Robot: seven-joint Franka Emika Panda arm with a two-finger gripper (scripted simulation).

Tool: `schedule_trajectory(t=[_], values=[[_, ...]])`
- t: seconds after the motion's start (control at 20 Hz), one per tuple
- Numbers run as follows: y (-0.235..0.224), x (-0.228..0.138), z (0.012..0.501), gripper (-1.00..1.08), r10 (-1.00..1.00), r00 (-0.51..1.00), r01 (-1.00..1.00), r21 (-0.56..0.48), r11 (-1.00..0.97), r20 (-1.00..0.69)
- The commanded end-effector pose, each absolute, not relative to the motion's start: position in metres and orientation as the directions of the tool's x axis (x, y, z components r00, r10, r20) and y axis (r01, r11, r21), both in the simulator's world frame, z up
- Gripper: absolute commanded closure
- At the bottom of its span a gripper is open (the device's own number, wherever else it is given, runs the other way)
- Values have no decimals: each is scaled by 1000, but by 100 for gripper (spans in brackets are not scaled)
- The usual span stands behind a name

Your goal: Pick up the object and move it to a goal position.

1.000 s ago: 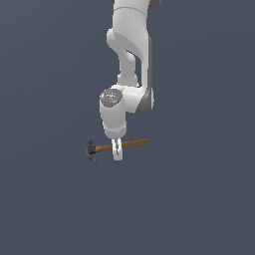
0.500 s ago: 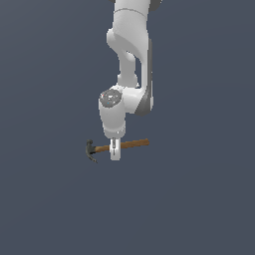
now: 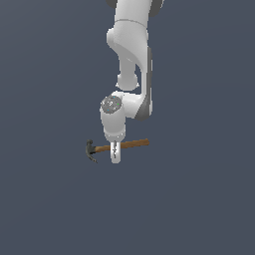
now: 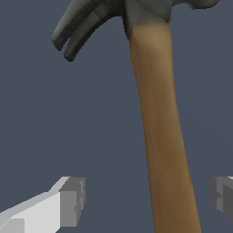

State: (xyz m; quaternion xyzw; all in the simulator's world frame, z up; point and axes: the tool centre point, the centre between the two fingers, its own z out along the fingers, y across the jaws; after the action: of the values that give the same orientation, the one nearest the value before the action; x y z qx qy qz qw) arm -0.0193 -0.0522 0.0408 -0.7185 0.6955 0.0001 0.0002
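The hammer (image 3: 130, 144) lies flat on the dark grey floor, its brown wooden handle pointing to the exterior view's right and its dark grey claw head (image 3: 90, 151) to the left. My gripper (image 3: 115, 156) points straight down over the handle, near the middle of the hammer. In the wrist view the handle (image 4: 159, 136) runs between my two fingers. The gripper (image 4: 148, 200) is open: one fingertip (image 4: 73, 202) stands well clear of the handle and the other fingertip (image 4: 222, 196) is also apart from it. Nothing is gripped.
The white arm (image 3: 130, 60) reaches down from the top of the exterior view. The plain dark grey floor (image 3: 199, 199) extends on all sides of the hammer.
My gripper has come down slightly over the handle. The hammer has not moved.
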Motion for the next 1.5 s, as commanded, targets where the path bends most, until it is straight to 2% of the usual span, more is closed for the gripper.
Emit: schedule_trajectory(t=[0.0, 0.3, 0.35, 1.0, 1.45], values=[[-52, -20, 28, -92, -1000, 31, -1000, 1, -31, -1], [-52, -19, 16, -92, -1000, 30, -1000, 0, -30, 0], [-52, -19, 16, 108, -1000, 30, -1000, 0, -30, 0], [-50, -22, 20, 108, -1000, 29, -1000, 7, -29, -3], [-11, -20, 53, 108, -1000, 28, -1000, 6, -28, -3]])
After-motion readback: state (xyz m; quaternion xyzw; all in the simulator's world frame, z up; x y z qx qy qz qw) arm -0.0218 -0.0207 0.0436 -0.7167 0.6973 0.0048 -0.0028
